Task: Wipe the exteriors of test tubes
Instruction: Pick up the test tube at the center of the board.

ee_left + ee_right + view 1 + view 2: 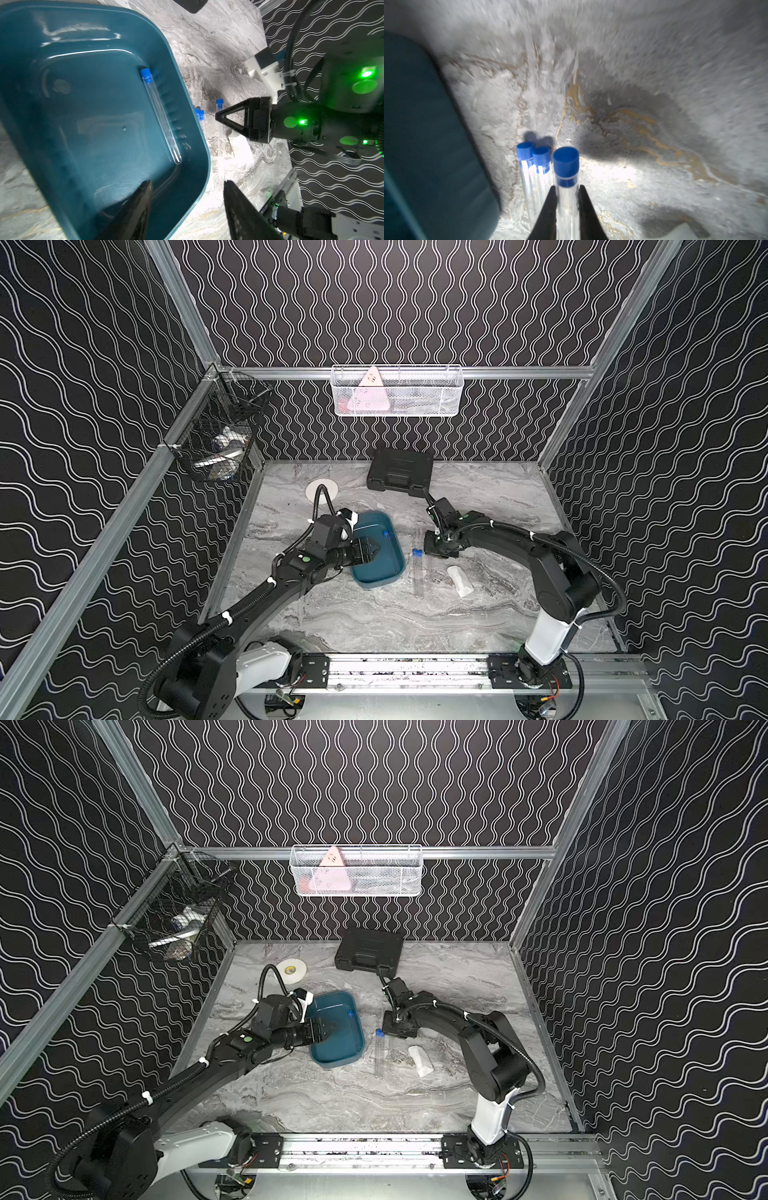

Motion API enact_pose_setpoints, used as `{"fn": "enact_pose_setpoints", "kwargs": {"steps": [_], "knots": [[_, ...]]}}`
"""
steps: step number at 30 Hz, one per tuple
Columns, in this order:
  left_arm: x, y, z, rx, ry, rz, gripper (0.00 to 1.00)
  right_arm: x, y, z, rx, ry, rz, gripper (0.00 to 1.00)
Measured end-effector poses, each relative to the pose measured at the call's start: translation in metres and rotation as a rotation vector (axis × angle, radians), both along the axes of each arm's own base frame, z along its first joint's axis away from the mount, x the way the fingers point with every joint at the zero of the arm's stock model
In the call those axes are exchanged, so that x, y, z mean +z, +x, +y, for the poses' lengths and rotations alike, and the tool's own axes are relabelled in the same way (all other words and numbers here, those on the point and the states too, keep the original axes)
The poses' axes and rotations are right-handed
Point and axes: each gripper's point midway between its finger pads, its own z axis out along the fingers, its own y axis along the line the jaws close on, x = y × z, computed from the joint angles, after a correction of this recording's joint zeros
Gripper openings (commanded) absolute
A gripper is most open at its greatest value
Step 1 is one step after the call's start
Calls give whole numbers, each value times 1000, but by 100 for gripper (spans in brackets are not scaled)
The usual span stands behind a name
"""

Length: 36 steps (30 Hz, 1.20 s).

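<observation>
- The left fingers [141, 203] are spread apart and empty, suspended over the teal tray [374, 583].
- The tray is a round-cornered tub of smooth, glossy plastic. Whether its floor is wet cannot be told from the reflections.
- One test tube [160, 116] is laid flat inside the tray along its right wall. It is a thin clear cylinder with a rounded closed end and a small blue cap.
- Two more tubes [542, 160] are laid side by side on the marbled table [353, 614] just right of the tray, with their caps toward the tray's far end.
- A fourth tube [566, 166] is clamped between the right fingers [548, 214] just below its cap, beside that pair. Whether it is raised off the table cannot be told.
- The step in hand is judged to be the pickup of this tube for wiping. Slick, round walls gripped near one end are liable to slip or pivot. The tube should be lifted slowly, kept level, and held clear of the pair so that they are not rolled.
- A crumpled white tissue [459, 580], soft and matte, is found further right of the tray. It could be taken by the free left fingers and drawn along the held tube.
</observation>
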Motion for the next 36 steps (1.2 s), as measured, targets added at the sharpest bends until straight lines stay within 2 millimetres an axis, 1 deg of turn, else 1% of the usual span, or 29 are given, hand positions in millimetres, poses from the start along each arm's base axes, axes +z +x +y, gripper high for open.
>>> {"fn": "enact_pose_setpoints", "kwargs": {"steps": [2,5,10,12,16,20,22,24,28,31,36], "knots": [[1,-1,-7,-22,-34,0,59,16,5,3,-4,45,-33,16],[3,-4,-25,-82,-98,6,60,49,12,8,0,119,-96,16],[8,-9,-68,-203,-217,18,60,106,24,16,7,232,-221,16],[12,-10,-85,-245,-264,17,60,121,25,17,4,269,-253,16],[29,-8,-113,-311,-335,-20,60,145,24,22,13,337,-298,16],[41,-8,-136,-371,-371,-50,57,162,21,25,23,394,-331,16],[40,-9,-144,-388,-383,-46,53,168,19,26,25,417,-344,16],[36,-10,-147,-393,-386,-34,47,171,18,27,25,431,-353,17],[34,-10,-148,-387,-395,-31,34,177,18,27,30,448,-370,16],[31,-10,-146,-373,-387,-31,30,178,16,27,33,453,-373,17],[38,-9,-144,-364,-386,-61,23,175,12,28,44,464,-364,17]]}}
